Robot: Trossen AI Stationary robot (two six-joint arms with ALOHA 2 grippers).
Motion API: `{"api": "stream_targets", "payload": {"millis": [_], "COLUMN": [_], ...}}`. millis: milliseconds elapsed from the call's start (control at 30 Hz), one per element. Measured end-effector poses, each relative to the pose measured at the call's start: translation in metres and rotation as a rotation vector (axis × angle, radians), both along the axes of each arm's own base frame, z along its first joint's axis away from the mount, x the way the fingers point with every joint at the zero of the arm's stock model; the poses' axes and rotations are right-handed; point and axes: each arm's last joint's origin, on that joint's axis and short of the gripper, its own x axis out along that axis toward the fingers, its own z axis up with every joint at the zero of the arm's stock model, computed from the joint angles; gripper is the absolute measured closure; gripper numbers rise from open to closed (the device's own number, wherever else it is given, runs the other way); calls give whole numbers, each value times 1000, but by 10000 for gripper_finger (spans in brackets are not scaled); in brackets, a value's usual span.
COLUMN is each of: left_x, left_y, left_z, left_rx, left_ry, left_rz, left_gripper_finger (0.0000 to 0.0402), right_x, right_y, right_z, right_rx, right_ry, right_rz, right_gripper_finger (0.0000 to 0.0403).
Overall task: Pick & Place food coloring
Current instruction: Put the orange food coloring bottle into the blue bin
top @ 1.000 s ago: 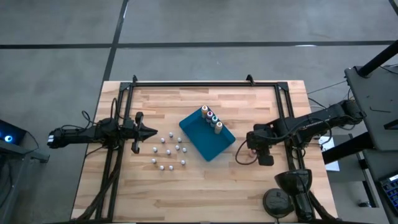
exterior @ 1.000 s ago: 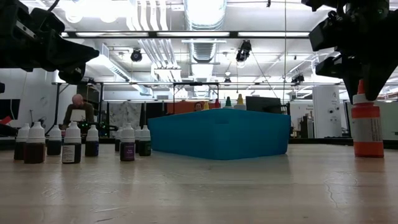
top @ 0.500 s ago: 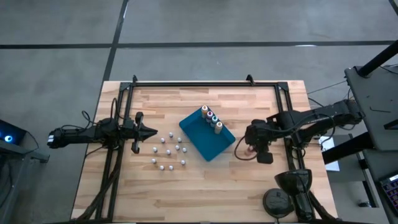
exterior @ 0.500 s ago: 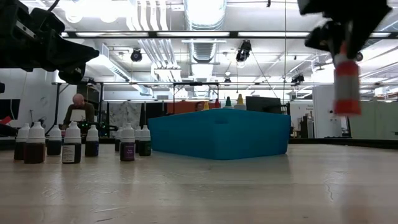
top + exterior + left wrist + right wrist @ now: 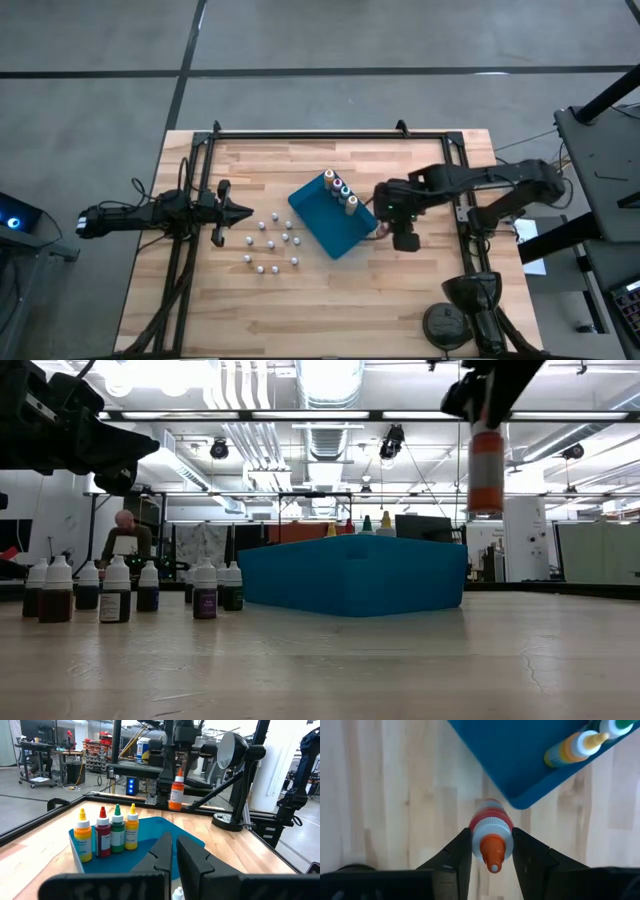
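Orange bottle pinched upright in right tool, lifted off desk just right of blue tray. Four bottles stand in tray; white-capped bottles left of it. Left tool pressed together, far left.

Orange-topped bottle: lifted clear of the table, upright, pale label on an orange body; sits just off the blue tray's right-hand corner.

Four bottles stand upright in a close row along one edge inside the tray: yellow, red, green and yellow tops (caps pointed, labels coloured to match).

Small white-topped bottles: about eleven, upright on the bare wood left of the tray, loosely clustered, none touching; dark contents show in the low view.
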Motion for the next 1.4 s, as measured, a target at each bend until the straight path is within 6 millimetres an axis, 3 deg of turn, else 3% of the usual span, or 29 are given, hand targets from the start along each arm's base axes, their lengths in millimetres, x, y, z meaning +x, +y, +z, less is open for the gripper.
{"api": "stream_targets", "payload": {"millis": [367, 867, 1400], "left_x": [0, 0, 0], "left_y": [0, 0, 0], "left_z": [0, 0, 0], "left_rx": [0, 0, 0], "left_ry": [0, 0, 1], "left_rz": [-1, 0, 0], "left_gripper_finger": [402, 402, 402], "right_x": [20, 42, 61], "right_y": [-22, -29, -45], "right_z": [-18, -18, -46], "right_rx": [-29, -67, -83], "right_ry": [62, -13, 53], "right_rz": [-11, -27, -75], "right_gripper_finger": [294, 294, 294]}}
